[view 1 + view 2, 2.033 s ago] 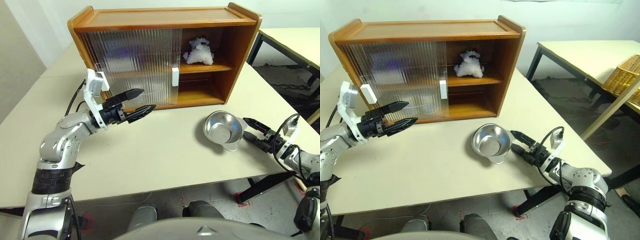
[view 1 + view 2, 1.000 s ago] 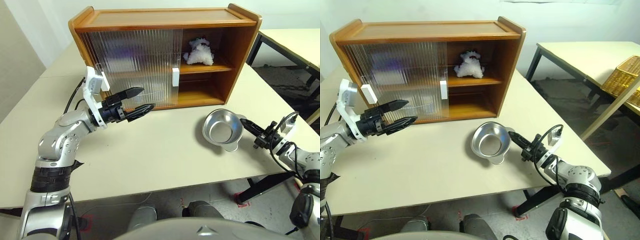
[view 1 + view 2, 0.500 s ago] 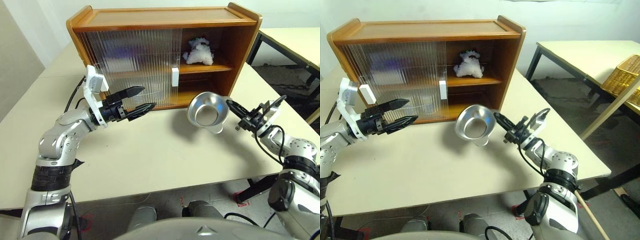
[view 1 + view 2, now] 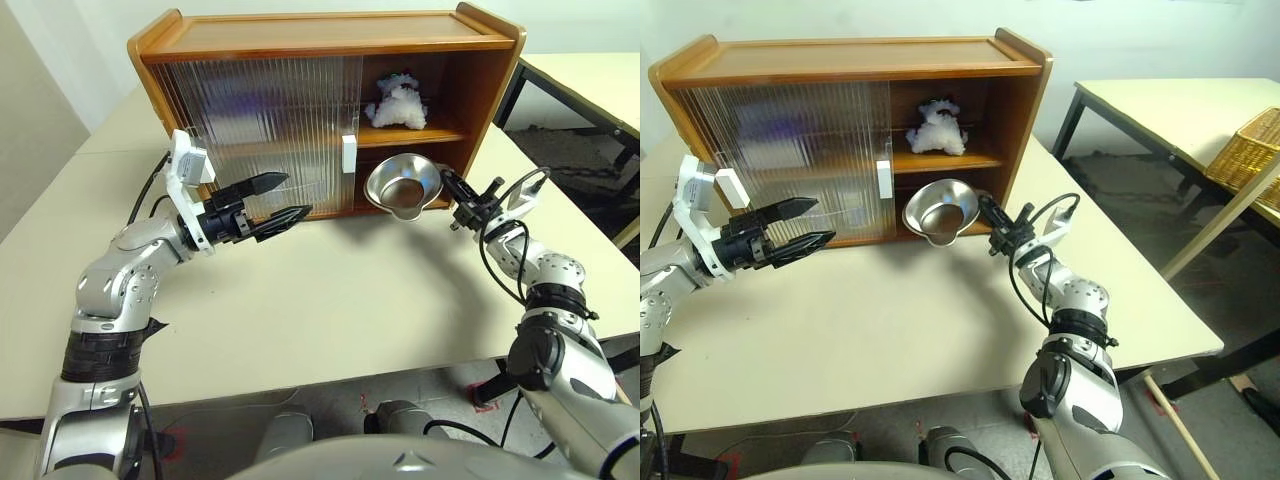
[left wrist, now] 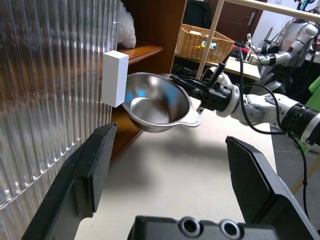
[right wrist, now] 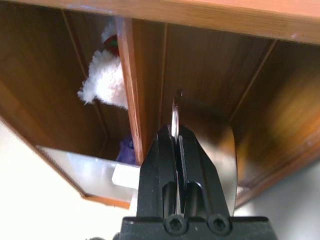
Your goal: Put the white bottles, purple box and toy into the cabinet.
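Left eye view: the toy [image 4: 398, 103] sits on the upper shelf of the cabinet [image 4: 330, 40], upper centre-right of the frame, in the open bay right of the ribbed door panels [image 4: 265, 125]. Through the right wrist view you can make out a purple shape low behind the white plush, probably the purple box; the white bottles can't be told behind the ribbed panels.

What you've just changed: the metal bowl [image 4: 402, 185], a second ago lying on the table [image 4: 330, 300] at lower right, is now lifted and carried up to the lower shelf opening, just in front of it. Your right gripper [image 4: 450, 192] is clenched on the bowl's rim, fingers pinching the thin edge. The bowl isn't among the named items, so judge whether it belongs inside.

Your left gripper [image 4: 282, 205] has stayed put at centre-left, fingers spread and empty, near the white door handle [image 4: 349, 153].
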Tool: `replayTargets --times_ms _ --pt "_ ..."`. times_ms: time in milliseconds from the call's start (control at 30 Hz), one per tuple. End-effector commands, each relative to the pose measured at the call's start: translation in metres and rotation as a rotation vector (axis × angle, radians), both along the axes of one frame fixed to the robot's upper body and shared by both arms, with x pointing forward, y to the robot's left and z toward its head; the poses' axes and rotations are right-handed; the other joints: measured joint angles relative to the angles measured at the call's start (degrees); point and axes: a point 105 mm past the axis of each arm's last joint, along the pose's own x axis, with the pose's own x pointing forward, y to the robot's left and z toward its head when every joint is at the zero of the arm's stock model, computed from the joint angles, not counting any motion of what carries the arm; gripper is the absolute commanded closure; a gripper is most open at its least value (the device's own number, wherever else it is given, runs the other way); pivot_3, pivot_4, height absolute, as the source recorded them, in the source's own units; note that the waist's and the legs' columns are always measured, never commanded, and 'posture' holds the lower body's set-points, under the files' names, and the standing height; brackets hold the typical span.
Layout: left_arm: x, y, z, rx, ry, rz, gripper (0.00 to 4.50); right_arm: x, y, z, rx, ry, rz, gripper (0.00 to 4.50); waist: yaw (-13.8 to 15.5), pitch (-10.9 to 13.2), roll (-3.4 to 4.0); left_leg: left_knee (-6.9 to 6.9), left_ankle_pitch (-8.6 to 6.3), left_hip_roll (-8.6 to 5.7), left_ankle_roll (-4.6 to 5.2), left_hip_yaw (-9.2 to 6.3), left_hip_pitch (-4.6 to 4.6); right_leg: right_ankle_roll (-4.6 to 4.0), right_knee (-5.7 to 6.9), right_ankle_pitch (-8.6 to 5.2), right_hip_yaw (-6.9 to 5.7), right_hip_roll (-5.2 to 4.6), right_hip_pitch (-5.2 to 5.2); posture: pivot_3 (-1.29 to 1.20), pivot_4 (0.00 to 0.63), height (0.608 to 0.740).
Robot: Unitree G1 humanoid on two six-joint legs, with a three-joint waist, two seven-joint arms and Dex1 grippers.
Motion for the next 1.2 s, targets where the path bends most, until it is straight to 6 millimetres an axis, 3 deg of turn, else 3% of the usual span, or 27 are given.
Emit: replayTargets --times_ms 33,300,733,1200 --pt "-0.001 0.002 0.003 0.012 -0.010 0.006 0.00 0.012 0.007 -0.003 -0.007 0.020 -0.062 4.47 -0.01 -0.01 0.01 -0.03 0.00 0.01 0.00 -0.03 0.00 -0.03 0.00 0.01 0.00 -0.01 -0.02 -0.02 0.000 0.740" --pt "-0.006 0.006 0.005 0.017 -0.010 0.023 0.00 0.027 0.015 -0.011 0.022 0.054 -0.171 4.47 0.32 0.00 0.01 -0.17 0.00 0.01 0.00 -0.54 -0.02 -0.46 0.00 0.23 0.01 -0.04 -0.09 0.02 0.000 0.740" --pt "-0.013 0.017 0.012 0.046 -0.012 0.063 0.00 0.035 0.027 -0.035 0.067 0.140 -0.305 4.47 1.42 0.00 0.01 -0.49 0.00 0.05 0.00 -0.67 0.04 -0.68 0.01 0.21 -0.07 -0.04 -0.16 0.06 0.000 0.740" --pt "-0.019 0.024 0.015 0.054 -0.016 0.104 0.00 0.039 0.012 -0.032 0.027 0.141 -0.417 4.47 2.79 -0.01 0.01 -0.50 0.01 0.08 -0.01 -0.74 0.07 -1.00 0.08 0.15 -0.11 -0.06 -0.15 0.11 0.000 0.740"
